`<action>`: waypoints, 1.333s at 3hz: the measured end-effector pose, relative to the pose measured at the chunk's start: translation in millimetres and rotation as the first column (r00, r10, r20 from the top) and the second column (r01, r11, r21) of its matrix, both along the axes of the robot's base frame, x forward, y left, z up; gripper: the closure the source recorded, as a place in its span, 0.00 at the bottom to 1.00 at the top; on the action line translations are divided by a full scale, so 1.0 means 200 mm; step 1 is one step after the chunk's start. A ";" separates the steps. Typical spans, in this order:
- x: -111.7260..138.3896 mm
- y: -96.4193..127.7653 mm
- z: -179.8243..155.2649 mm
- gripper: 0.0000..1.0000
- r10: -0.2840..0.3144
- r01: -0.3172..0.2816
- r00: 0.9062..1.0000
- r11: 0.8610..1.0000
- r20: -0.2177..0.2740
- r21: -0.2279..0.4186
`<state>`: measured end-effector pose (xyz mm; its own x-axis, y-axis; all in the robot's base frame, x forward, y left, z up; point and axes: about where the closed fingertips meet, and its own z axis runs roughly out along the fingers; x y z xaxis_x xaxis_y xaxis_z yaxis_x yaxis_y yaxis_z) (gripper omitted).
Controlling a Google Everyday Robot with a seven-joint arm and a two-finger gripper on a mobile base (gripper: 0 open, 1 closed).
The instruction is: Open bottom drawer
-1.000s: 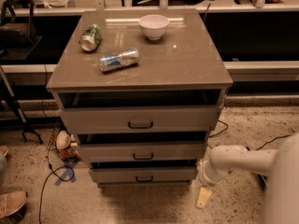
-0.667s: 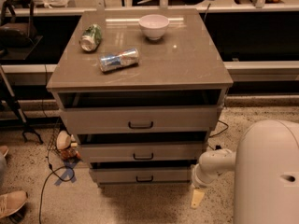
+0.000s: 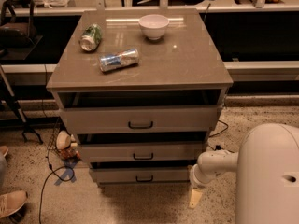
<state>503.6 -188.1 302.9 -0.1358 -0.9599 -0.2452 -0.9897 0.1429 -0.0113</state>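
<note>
- At the foot of the cabinet [image 3: 140, 78], low in your view near 6 o'clock, you find the bottom drawer [image 3: 117, 175]. Its front is the narrowest of the three, with a small black bar handle [image 3: 144, 178] at its middle.
- A dark gap runs along the top of that front; you cannot tell how far out the drawer stands.
- The gripper [image 3: 195, 198] hangs at about 4 o'clock from the handle. It is just past the right end of the drawer front, lower than it, and pointing down over the speckled floor [image 3: 140, 206].
- It is clear of the handle and holds nothing you can see. It is spread wide open.
- The white arm [image 3: 212, 164] reaches to it from 3 o'clock, coming off the big rounded robot body [image 3: 268, 176] in the lower right corner.
- Above the bottom drawer sit the mid-sized drawer [image 3: 107, 152] and, at 12 o'clock from it, the widest drawer [image 3: 93, 120].
- On the cabinet top a white bowl [image 3: 153, 26] stands upright toward the rear. A green can [image 3: 90, 37] lies at its 9 o'clock, and a blue-and-silver can [image 3: 119, 59] lies on its side at its 7 o'clock.
- A shoe [image 3: 11, 203] shows at 8 o'clock on the floor.
</note>
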 end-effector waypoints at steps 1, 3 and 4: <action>0.03 0.08 -0.11 0.00 0.074 -0.075 0.997 0.997 0.030 0.026; 0.09 0.17 -0.21 0.00 0.129 -0.133 0.987 0.990 0.092 0.037; 0.18 0.18 -0.30 0.00 0.143 -0.144 0.983 0.990 0.113 0.000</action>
<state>539.5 -152.5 241.9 0.0318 -0.9655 -0.2585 -0.9924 0.0001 -0.1227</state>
